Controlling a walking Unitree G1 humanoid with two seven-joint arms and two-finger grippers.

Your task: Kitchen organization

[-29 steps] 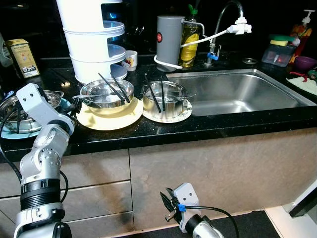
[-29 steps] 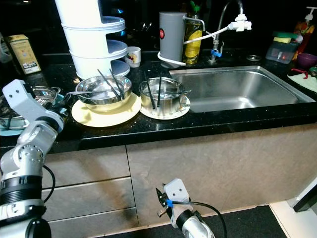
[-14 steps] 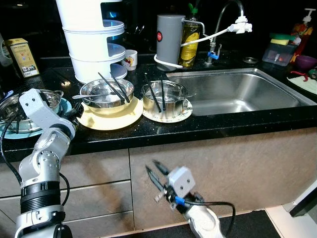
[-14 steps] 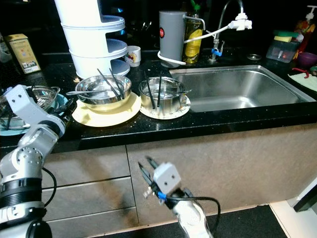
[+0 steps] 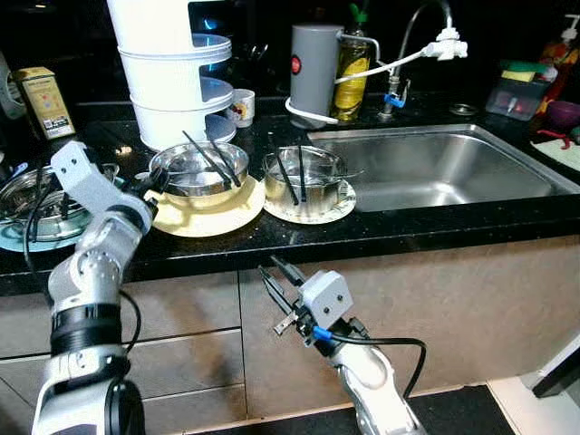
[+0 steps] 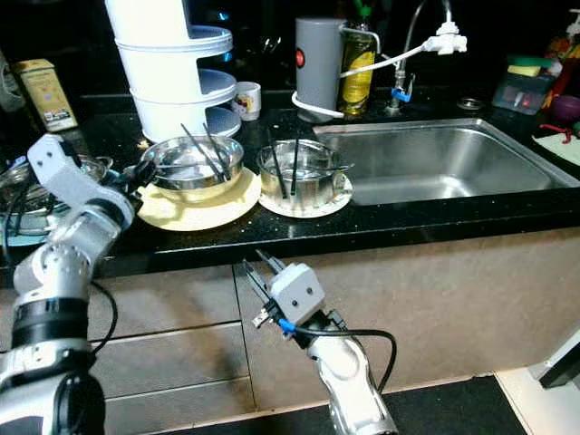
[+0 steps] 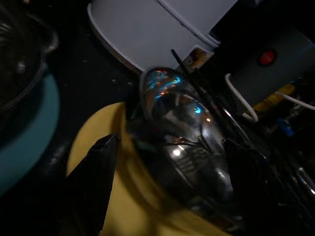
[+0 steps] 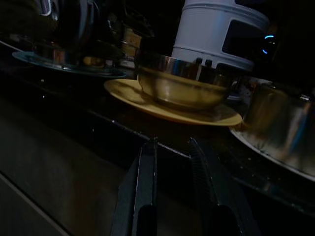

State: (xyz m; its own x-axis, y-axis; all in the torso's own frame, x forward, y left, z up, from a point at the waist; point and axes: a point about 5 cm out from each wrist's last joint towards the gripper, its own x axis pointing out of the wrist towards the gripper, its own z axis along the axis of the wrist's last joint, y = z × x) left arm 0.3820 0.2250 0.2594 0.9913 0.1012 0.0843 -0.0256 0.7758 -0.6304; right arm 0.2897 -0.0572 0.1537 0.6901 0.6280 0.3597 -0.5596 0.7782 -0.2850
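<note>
Left gripper (image 7: 167, 162) open, fingers (image 7: 96, 172) straddling steel bowl (image 7: 184, 147) seated on yellow plate (image 7: 103, 196). Dark chopsticks (image 7: 197, 88) lie in bowl. White tiered container (image 7: 157, 29) stands behind; teal plate (image 7: 29, 142) beside, on black worktop (image 7: 93, 78)

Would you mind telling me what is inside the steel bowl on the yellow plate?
Two black chopsticks and a metal spoon rest in the steel bowl on the yellow plate; its glare-covered bottom cannot be made out.
</note>
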